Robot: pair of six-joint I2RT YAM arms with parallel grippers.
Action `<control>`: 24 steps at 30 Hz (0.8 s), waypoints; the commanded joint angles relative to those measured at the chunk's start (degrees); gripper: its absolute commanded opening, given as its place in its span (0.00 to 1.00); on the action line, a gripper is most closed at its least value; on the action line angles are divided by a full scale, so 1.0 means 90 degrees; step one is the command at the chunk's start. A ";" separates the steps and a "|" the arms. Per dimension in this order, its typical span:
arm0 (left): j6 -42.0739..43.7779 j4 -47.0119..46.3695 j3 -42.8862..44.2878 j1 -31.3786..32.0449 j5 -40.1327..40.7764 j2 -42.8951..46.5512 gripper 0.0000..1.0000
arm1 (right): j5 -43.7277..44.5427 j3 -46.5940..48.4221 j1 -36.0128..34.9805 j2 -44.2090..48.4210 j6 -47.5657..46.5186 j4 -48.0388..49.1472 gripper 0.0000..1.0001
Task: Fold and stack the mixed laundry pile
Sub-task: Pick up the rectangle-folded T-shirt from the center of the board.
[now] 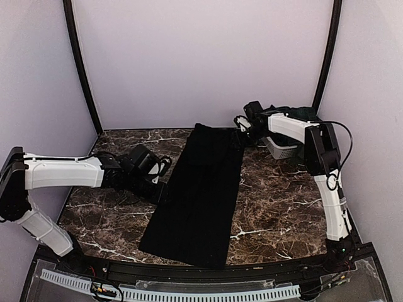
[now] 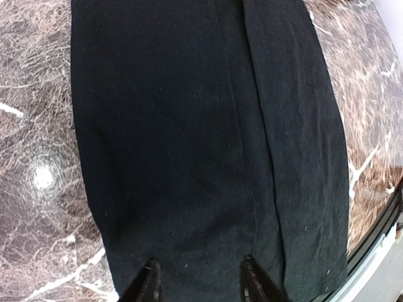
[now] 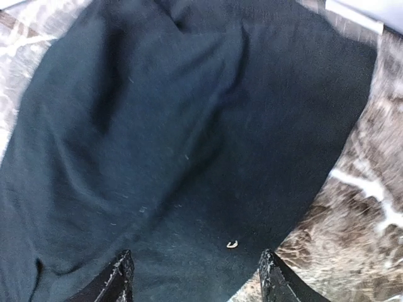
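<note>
Black cloth lies flat down the middle of the marble table | left gripper fingers apart at its left edge; right gripper fingers spread over its far corner | risk: uneven pinches would likely skew the fold

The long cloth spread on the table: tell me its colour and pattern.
The cloth is plain black with no pattern. It shows best in the top external view.

item: plain black cloth piece | shape: long rectangle, lengthwise fold line | pose: spread flat, far centre to near edge | item: dark green garment | bunched, far right
</note>
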State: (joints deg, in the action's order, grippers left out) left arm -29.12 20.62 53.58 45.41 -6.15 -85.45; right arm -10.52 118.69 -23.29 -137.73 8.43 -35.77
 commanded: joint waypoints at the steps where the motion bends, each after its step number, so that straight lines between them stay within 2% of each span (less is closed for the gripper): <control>1: -0.0211 -0.0080 -0.0417 -0.0006 -0.0223 0.0684 0.45 | -0.0343 -0.0211 -0.0161 0.0864 -0.0121 -0.0253 0.66; 7: -0.0894 0.0272 -0.1274 0.0032 -0.0409 0.1505 0.48 | -0.0978 -0.3233 -0.1116 0.3451 0.0323 0.0923 0.68; 13: -0.1464 0.0972 -0.1632 0.0186 -0.0282 0.1923 0.47 | -0.0642 -0.5562 -0.2568 0.5433 0.0775 0.1419 0.67; 19: -0.1699 0.1287 -0.1808 0.0288 -0.0413 0.2264 0.47 | 0.0006 -0.7055 -0.4236 0.6504 0.1129 0.1780 0.64; 24: -0.1721 0.1452 -0.1803 0.0524 -0.0507 0.2055 0.47 | 0.0656 -0.7548 -0.5512 0.6564 0.1200 0.1921 0.60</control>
State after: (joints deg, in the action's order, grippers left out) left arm -43.51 30.39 38.09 48.49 -9.56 -66.39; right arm -10.48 52.84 -66.46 -79.75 17.30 -22.65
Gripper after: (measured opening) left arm 0.473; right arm 0.614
